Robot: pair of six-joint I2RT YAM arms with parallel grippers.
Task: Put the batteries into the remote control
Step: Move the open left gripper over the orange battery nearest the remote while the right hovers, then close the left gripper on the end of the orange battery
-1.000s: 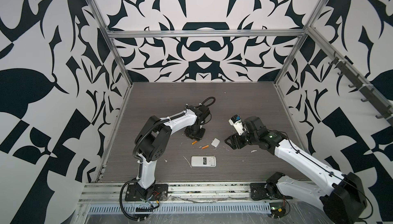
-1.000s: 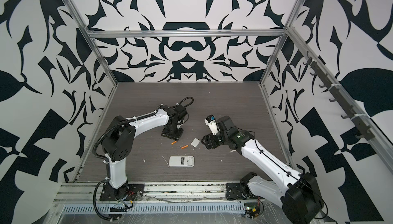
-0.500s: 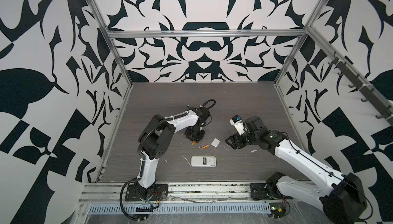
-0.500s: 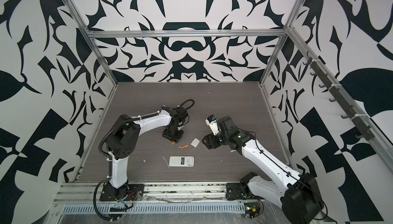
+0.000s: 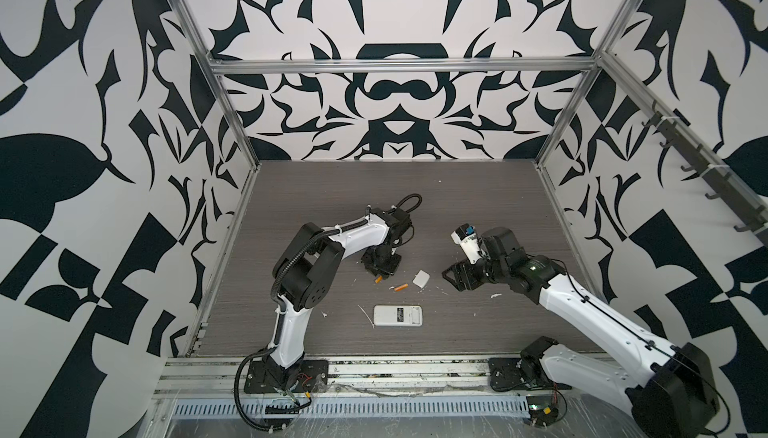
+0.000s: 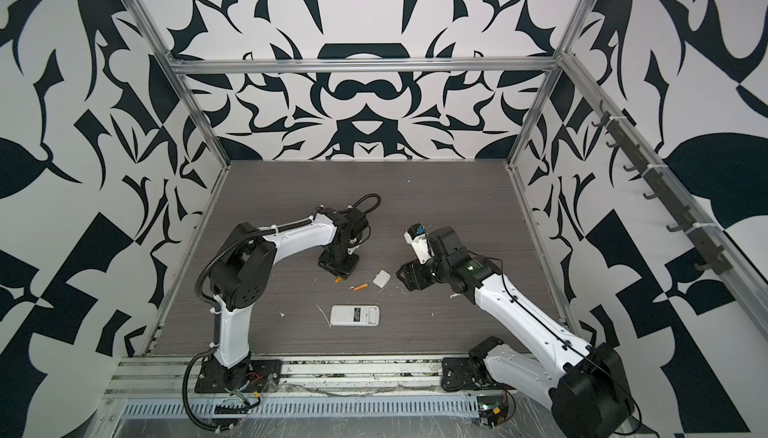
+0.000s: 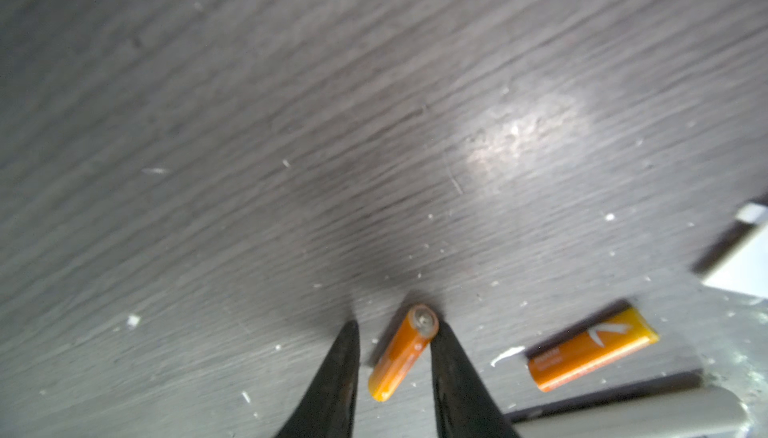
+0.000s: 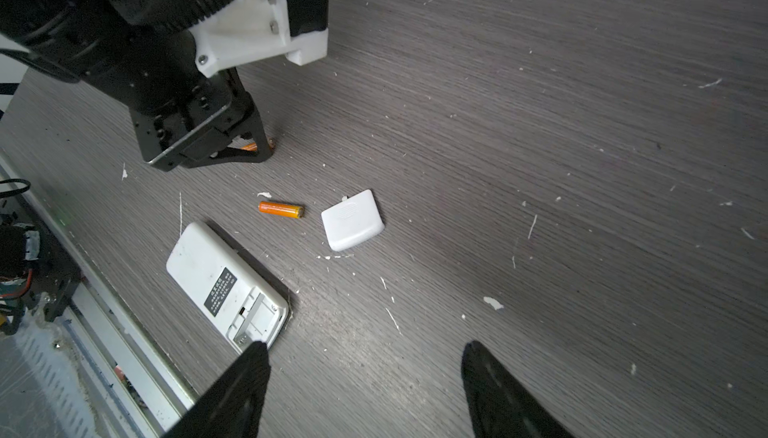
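Presently, the left claw (image 7: 392, 332) stands low over the desk (image 5: 415, 207) near its middle, jaws narrowed around one battery (image 7: 402, 353) but not yet clamped: one finger (image 7: 446, 357) touches the battery's metal-capped end, while a gap shows at the other finger. The battery lies flat on the desk between the jaws, its long axis running askew to them rather than squarely across. In my judgement the coming closure turns on that skew, since the battery could pivot or squirt out.

The second battery (image 8: 281, 209) lies flat just beside the detached white cover (image 8: 352, 219), between the left claw and the remote control (image 5: 397, 315). The remote lies back-up toward the front edge, compartment open and empty. The left arm is the nearer to both batteries.

The right claw (image 8: 361, 373) hangs wide and empty, well apart from the batteries.

The left wrist view alone shows the finger contact; in both top views the claw body hides most of the first battery. The right wrist view alone shows the bare compartment (image 8: 257, 319).
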